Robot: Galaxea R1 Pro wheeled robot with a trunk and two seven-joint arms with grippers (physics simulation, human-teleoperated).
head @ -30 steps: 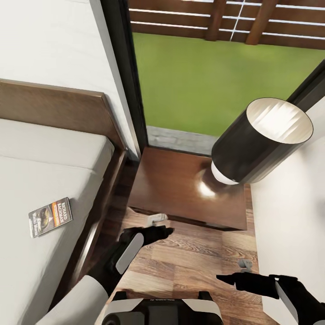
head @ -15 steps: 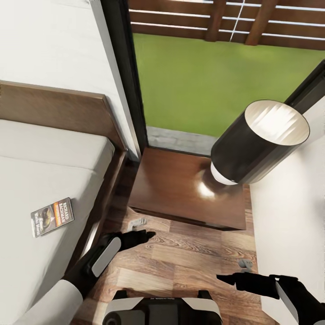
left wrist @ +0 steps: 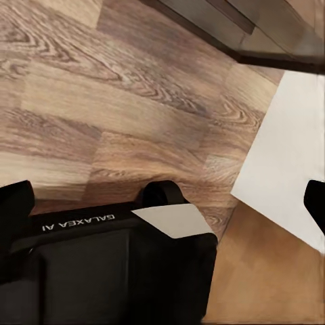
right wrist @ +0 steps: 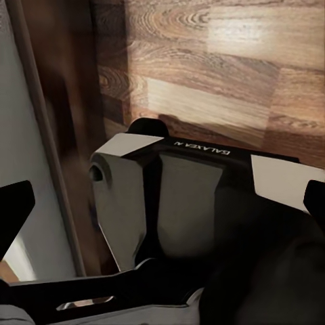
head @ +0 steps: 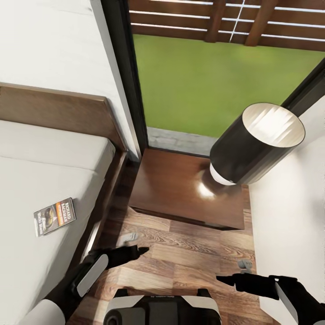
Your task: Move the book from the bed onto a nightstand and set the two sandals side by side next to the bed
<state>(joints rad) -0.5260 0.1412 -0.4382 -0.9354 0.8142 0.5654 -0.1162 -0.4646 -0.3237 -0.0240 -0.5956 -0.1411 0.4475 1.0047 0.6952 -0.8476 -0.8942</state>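
Note:
The book [head: 54,216], a small dark paperback with an orange band, lies flat on the off-white mattress of the bed [head: 31,180], near its right edge. The nightstand [head: 180,189] stands to the right of the bed below the window, its glossy top bare on the near left part. My left gripper [head: 133,244] hangs open low over the floor beside the bed frame, right of the book and in front of the nightstand. Its fingers [left wrist: 15,203] stand wide apart with nothing between them. My right gripper [head: 234,272] is open too, empty, over the floor at the right. The sandals are out of view.
A lamp with a black drum shade [head: 255,144] stands on the nightstand's right part. A white wall [head: 289,216] closes the right side. The wood-plank floor [head: 189,262] runs between bed and wall. The brown headboard [head: 58,110] and the tall window [head: 216,76] lie beyond.
My left arm has drawn back from the nightstand's front edge, toward my body and the bed side. The right arm has stayed put. The book has not moved.

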